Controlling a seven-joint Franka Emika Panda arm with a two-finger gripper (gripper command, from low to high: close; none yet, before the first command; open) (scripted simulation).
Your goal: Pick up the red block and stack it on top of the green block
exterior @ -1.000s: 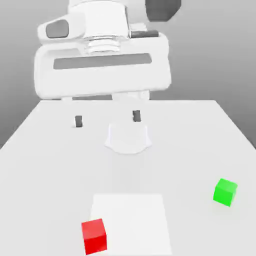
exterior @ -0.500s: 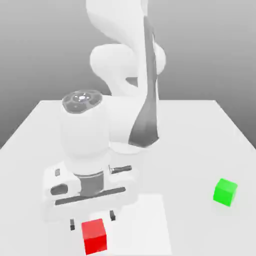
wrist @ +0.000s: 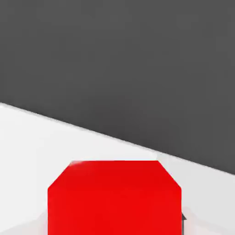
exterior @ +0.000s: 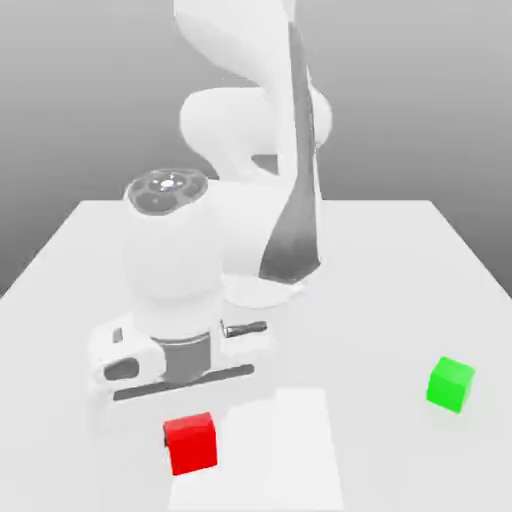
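The red block is held just above the white table near its front edge, toward the exterior view's left, right under the hand of the arm. In the hand view it is appearing very close to the camera. The gripper is now closed to the cube's width, and it seems to be pinching the red block, though the fingers themselves are hidden behind the cube.

What could go wrong: if the grip is catching only the upper part of the cube, the block may be slipping out or tilting during the lift.

The green block is standing well apart, toward the exterior view's right. Nothing is lying between the two cubes, so the way across looks free.
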